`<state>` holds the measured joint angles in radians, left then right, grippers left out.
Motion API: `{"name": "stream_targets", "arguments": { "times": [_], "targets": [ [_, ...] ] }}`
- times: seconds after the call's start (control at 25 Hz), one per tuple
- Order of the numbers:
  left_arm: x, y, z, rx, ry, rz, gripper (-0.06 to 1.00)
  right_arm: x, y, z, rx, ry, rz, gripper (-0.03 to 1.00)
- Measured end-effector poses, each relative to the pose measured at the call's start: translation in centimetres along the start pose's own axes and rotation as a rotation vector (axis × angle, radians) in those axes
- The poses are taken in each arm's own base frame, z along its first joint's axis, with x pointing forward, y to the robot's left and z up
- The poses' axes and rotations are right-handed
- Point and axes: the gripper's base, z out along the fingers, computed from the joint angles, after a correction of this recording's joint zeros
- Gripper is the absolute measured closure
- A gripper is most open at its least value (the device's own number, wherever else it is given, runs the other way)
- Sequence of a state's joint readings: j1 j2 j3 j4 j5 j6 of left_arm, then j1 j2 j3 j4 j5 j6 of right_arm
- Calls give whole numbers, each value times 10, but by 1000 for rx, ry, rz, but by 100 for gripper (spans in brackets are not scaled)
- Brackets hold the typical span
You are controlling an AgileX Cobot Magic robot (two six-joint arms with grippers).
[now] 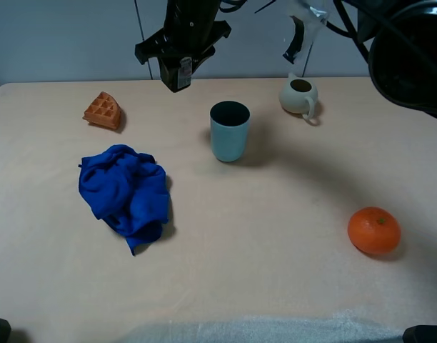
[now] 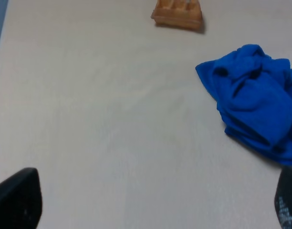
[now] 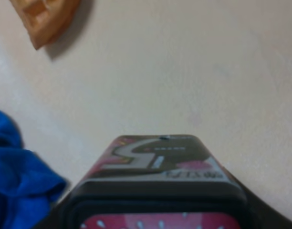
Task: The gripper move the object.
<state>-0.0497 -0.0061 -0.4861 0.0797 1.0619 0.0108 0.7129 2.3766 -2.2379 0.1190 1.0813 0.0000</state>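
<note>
Up in the top centre-left of the overhead frame, the black two-fingered right gripper (image 1: 177, 66) has reached across the middle and is clamped on the small black carton (image 1: 178, 77) with pink and white label marks. The carton hangs over the far edge of the pale beige table (image 1: 275, 271) and looks to be clear of the surface. The right wrist camera shows that carton (image 3: 158, 167) right up close, label facing the lens.

The left gripper (image 2: 151, 207) is spread wide with nothing between its dark fingertips (image 2: 17, 200).

In the upper left lies an orange waffle wedge (image 1: 103, 111), and below it a crumpled blue cloth (image 1: 126, 193). A teal cup (image 1: 229, 131) stands upright in the centre, a cream jug (image 1: 299, 95) sits at upper right, and an orange mandarin (image 1: 374, 230) at lower right.
</note>
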Motion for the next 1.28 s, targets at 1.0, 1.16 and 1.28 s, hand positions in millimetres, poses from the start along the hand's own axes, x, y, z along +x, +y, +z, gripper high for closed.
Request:
{"name": "stream_targets", "arguments": {
  "times": [1.0,1.16,1.28],
  "targets": [
    [0,0,0,0,0,0,-5,22,-13,74,50,115,-73,61],
    [0,0,0,0,0,0,-5,25,-15,83,51,118,-78,61],
    [0,0,0,0,0,0,-5,27,-15,88,53,125,-90,61]
  ]
}}
